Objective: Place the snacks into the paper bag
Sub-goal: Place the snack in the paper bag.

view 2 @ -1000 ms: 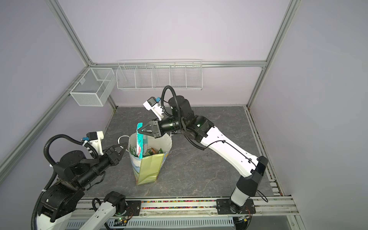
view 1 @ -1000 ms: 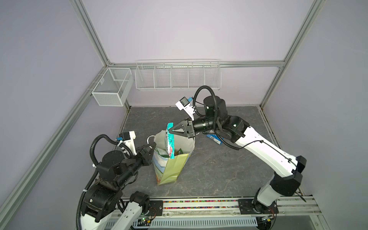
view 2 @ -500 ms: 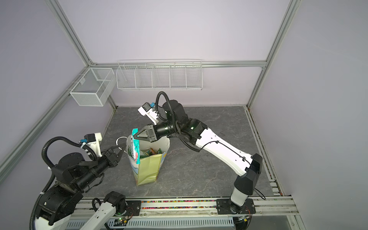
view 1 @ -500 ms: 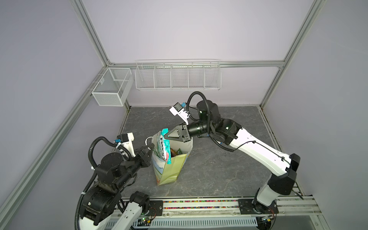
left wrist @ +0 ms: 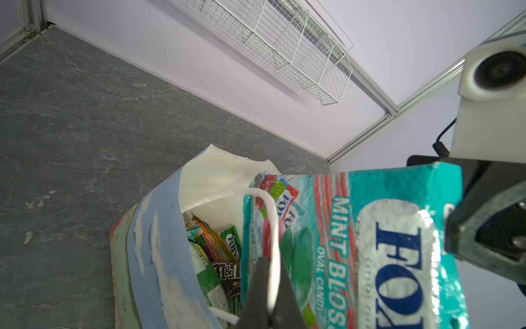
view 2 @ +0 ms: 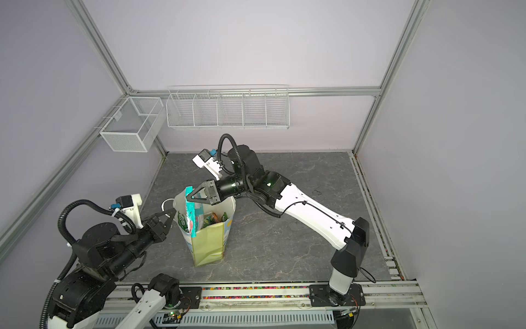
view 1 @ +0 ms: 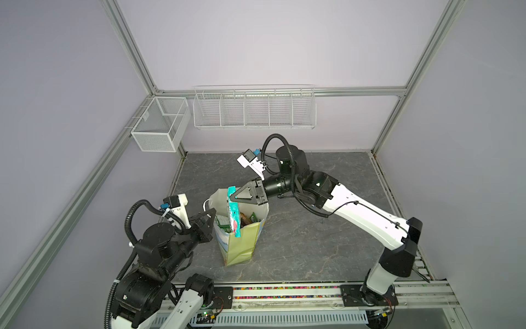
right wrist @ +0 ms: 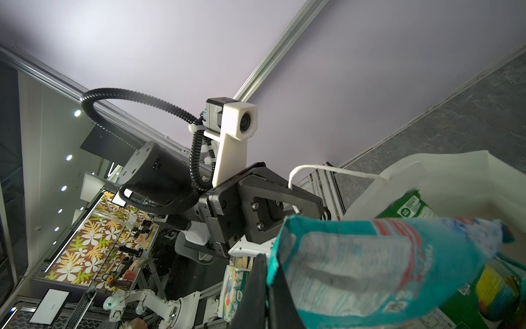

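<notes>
a: both top views: right gripper [view 1: 230,197] pinched on the top edge of the teal packet [view 1: 233,219]; packet hangs near upright, lower end in the mouth of the paper bag [view 1: 242,245]; what do the wrists add?
b: left wrist view reads the print, "mint" and "oval"; left gripper [left wrist: 271,273] closed tight on the white cord handle [left wrist: 273,222]; other packets [left wrist: 219,256] lie deeper in the bag, green, orange, one brown; right wrist view looks past the frame to a floral panel [right wrist: 85,242], unseen from above.
a: surface, room?
b: dark grey marbled tabletop [view 1: 313,247]; bag upright, just beside the left arm; lilac walls carry a long wire rack [view 1: 254,111] and a small mesh basket [view 1: 158,131].
a: against a second ago?
b: right arm has reached further toward the left arm and lower; packet sits deeper in the bag; left grip unchanged.
</notes>
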